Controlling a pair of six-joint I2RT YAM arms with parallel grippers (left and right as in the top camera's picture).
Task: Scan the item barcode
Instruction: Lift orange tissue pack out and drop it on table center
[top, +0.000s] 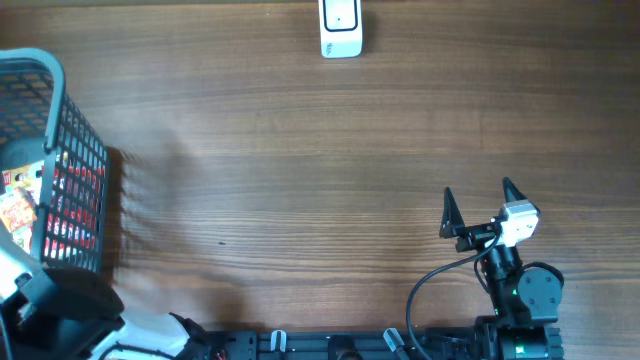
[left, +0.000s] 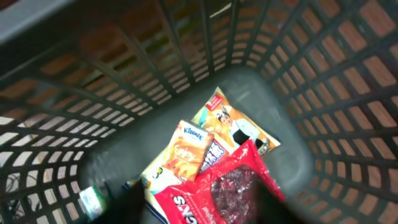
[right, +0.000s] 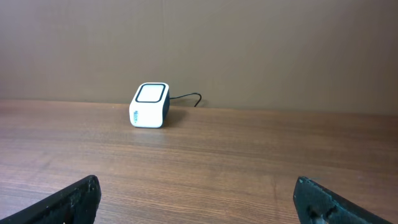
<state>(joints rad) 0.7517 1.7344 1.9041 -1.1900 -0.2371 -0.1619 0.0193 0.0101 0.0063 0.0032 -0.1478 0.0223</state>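
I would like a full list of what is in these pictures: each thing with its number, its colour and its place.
table: 1, brown wood, under everything
basket: 1, dark grey mesh, left edge of the table
red packet: 1, red with white letters, in the basket, on top of the others
Kleenex pack: 1, orange, in the basket, partly under the red packet
snack bag: 1, yellow-orange with a cartoon figure, on the basket floor
small bottle: 1, green label, in a corner of the basket; blurred
scanner: 1, white, far edge of the table, centre
cable: 1, black, behind the scanner
left arm: 1, black and white, near left corner, by the basket
right gripper: 1, black, open, empty, near right side
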